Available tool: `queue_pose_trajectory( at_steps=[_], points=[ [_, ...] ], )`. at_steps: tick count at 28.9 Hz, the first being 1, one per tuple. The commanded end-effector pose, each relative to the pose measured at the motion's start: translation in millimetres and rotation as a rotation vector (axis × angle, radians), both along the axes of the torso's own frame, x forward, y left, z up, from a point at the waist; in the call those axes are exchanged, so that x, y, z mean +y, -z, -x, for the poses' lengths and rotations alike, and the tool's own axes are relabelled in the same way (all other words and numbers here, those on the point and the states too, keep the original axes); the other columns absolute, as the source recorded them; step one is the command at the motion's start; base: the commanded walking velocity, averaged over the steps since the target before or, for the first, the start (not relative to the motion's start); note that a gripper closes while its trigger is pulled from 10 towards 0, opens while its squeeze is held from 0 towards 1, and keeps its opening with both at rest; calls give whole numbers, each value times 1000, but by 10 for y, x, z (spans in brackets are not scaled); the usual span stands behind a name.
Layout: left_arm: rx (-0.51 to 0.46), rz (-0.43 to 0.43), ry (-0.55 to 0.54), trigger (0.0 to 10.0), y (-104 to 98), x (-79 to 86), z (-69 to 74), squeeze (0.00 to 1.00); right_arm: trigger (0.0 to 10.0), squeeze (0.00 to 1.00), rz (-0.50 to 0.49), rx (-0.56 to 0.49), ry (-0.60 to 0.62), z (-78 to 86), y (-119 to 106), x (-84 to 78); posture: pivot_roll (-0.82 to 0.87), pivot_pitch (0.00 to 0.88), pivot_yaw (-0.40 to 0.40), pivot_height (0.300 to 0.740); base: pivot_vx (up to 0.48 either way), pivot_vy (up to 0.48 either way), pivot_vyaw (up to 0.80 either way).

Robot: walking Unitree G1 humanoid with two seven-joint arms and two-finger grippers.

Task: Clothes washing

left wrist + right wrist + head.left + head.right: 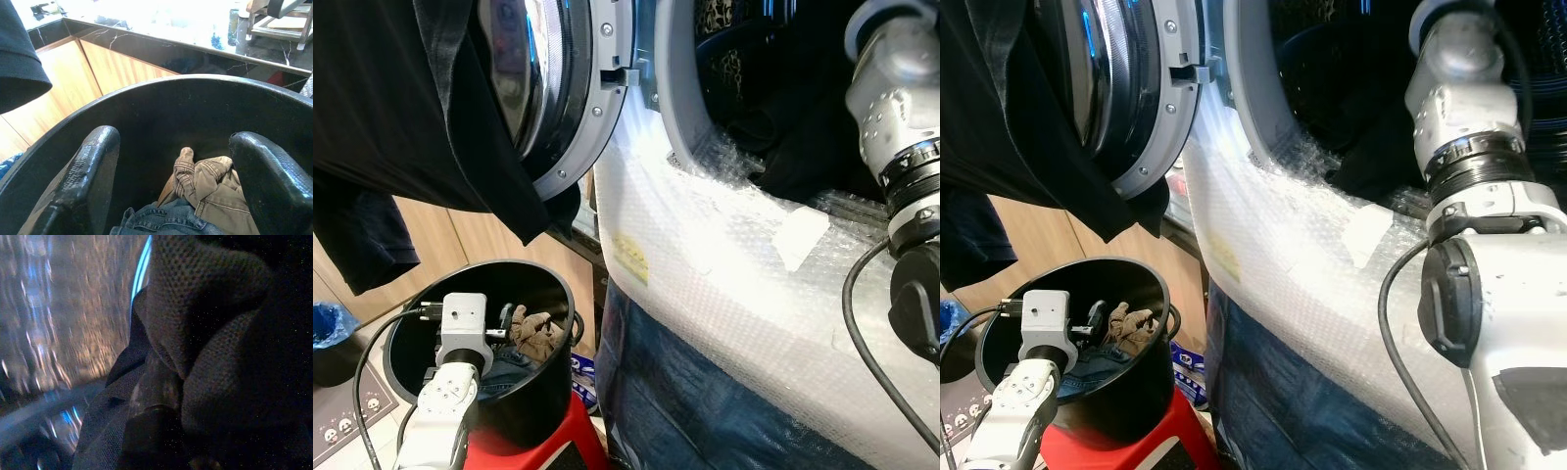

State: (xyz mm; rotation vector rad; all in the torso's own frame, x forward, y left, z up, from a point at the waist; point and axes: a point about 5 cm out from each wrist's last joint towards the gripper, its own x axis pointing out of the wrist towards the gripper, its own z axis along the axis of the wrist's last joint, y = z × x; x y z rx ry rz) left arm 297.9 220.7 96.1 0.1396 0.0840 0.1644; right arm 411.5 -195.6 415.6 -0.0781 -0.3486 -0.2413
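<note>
Below the open washing machine door, in the left eye view, a black bucket is seen on a red stool. The left gripper is lowered into the bucket, just beside a crumpled khaki garment and blue jeans. A black garment is draped over the door. The front of the washing machine is covered with bubble wrap.

From the right eye view, the right arm is seen reaching into the drum opening, where dark clothes lie; its fingers are hidden inside.

Through the left wrist view, the two black fingers are shown spread wide inside the bucket, nothing being held between them. The khaki garment lies between them, over the jeans. A dark marble counter is visible beyond the rim.

At the right wrist view, very dark, a mesh-textured dark cloth is seen close against the right gripper, with the drum wall behind. Whether the fingers are closed cannot be told.
</note>
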Motion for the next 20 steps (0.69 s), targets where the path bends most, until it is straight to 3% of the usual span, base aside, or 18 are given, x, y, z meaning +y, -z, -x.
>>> queue_pose_trajectory(
  at_steps=[1, 5, 7, 8, 10, 12, 15, 17, 18, 19, 20],
  points=[
    [11, 5, 7, 10000, 22, -20, 7, 0, 10000, 1000, 7, 36, 2, -5, 3, -14, 228, 0, -19, 740, 0, 0, 0],
    [30, -19, 33, 10000, 17, -5, 36, 0, 10000, 1000, 1, 100, -10, -48, 139, 11, 234, 0, 7, 740, 0, 0, 0],
    [36, -16, 36, 10000, 9, -8, 11, 0, 10000, 1000, 68, 122, -11, -54, 158, 10, 218, 0, 11, 740, 0, 0, 0],
    [38, -18, 38, 10000, 11, -10, 1, 0, 10000, 1000, 113, 140, -41, -66, 181, 49, 218, 0, 11, 740, 0, 0, 0],
    [41, -25, 55, 10000, 2, -25, -29, 0, 10000, 1000, 301, 176, -72, -92, 237, 168, 203, 0, 18, 740, 0, 0, 0],
    [40, -25, 65, 10000, -11, -28, -41, 0, 10000, 1000, 383, 183, -64, -96, 244, 201, 198, 0, 30, 740, 0, 0, 0],
    [30, -26, 80, 10000, -57, -40, -58, 0, 10000, 1000, 157, 135, -123, -66, 148, 121, 202, 0, 38, 740, 0, 0, 0],
    [26, -30, 78, 10000, -73, -36, -62, 0, 10000, 1000, 90, 66, -92, -17, 1, 32, 201, 0, 38, 740, 0, 0, 0],
    [17, -34, 70, 10000, -88, -25, -65, 0, 10000, 1000, 48, -21, -22, 62, -190, -92, 201, 0, 39, 740, 0, 0, 0],
    [17, -34, 70, 10000, -88, -25, -65, 0, 10000, 1000, 48, -21, -22, 62, -190, -92, 201, 0, 39, 740, 0, 0, 0],
    [13, -35, 68, 10000, -96, -21, -66, 0, 10000, 1000, 6, -104, 29, 144, -352, -193, 203, 0, 40, 740, 0, 0, 0]
  ],
)
